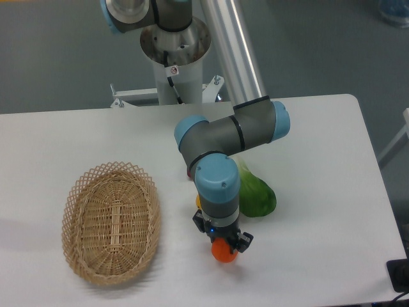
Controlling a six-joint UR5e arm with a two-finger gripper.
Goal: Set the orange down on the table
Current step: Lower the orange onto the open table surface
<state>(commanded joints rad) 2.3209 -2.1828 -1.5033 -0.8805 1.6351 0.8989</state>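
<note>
Gripper (223, 246) pinching the orange (223, 252) across its middle, low over the table (319, 243). Looks light, hard and smooth; could roll once freed.

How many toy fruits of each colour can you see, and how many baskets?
Orange fruit: 1, the orange in the end effector
Green fruit: 1, the green fruit
Yellow fruit: 1, the yellow fruit, mostly hidden behind the arm
Pink thing: 1, the pink thing, only a sliver shows
Basket: 1, the wicker basket
Total: 5 things on or over the table
</note>
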